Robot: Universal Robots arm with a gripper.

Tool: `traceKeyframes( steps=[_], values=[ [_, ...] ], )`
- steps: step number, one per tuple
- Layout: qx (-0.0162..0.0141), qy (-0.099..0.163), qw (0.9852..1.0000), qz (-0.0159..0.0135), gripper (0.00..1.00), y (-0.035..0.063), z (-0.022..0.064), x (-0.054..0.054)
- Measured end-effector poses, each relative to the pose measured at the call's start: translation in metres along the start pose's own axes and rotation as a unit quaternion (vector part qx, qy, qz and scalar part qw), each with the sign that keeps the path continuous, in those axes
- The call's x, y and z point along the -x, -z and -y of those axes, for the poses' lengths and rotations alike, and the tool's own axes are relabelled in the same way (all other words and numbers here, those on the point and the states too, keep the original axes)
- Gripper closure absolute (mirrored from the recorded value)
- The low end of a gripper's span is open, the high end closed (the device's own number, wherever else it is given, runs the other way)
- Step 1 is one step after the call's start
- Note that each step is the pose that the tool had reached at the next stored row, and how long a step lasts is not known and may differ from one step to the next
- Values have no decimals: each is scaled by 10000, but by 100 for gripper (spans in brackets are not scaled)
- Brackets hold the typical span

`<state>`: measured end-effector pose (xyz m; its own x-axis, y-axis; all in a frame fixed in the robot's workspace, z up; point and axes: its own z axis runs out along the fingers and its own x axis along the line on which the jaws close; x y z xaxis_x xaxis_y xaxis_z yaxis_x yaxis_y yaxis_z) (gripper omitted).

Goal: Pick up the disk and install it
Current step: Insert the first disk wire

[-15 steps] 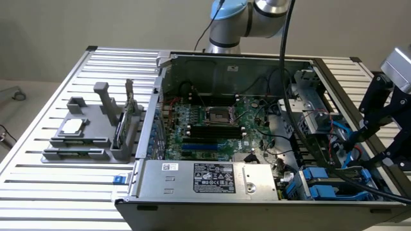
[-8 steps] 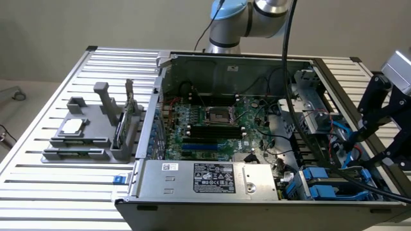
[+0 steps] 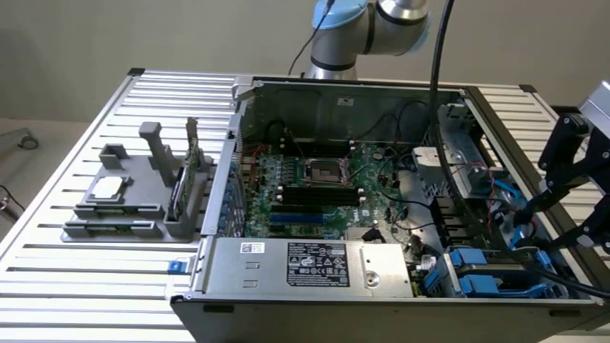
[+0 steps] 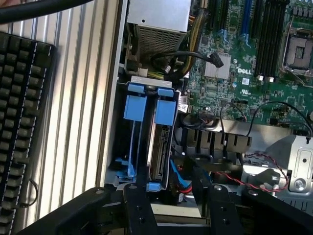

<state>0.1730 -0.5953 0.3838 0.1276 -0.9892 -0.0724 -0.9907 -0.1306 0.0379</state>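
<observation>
1. Disk (image 4: 161, 147) sits just ahead of the claw (image 4: 177, 198). It's standing on edge in the drive bay, in the corner of the PC case (image 3: 333, 318) on the exterior view's right.
2. The claw's fingers are spread wide and, as far as I can see, aren't gripping anything. There's a pale strip in the gap, no idea what it is.
3. The disk's long axis points straight away from the claw toward the power supply (image 4: 157, 24), with its blue tab at that far end.
4. It's tight at the sides. A second blue carrier (image 4: 135, 110) is just beside it on the case-wall side and looks like bare rails. Cables (image 4: 183, 54) crowd the motherboard (image 4: 254, 54) side.
5. Looks to me like the only real room is above the bay.
6. Past the case wall is bare table (image 4: 83, 98), then a keyboard (image 4: 22, 122), well apart.
</observation>
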Motion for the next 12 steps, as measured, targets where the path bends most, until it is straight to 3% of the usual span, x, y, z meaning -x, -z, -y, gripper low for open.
traceKeyframes(
  steps=[7, 12],
  values=[
    [16, 41, 10000, 6, 52, 10, 165, -20],
    [18, 163, 9999, 7, 52, -51, 157, -22]
  ],
)
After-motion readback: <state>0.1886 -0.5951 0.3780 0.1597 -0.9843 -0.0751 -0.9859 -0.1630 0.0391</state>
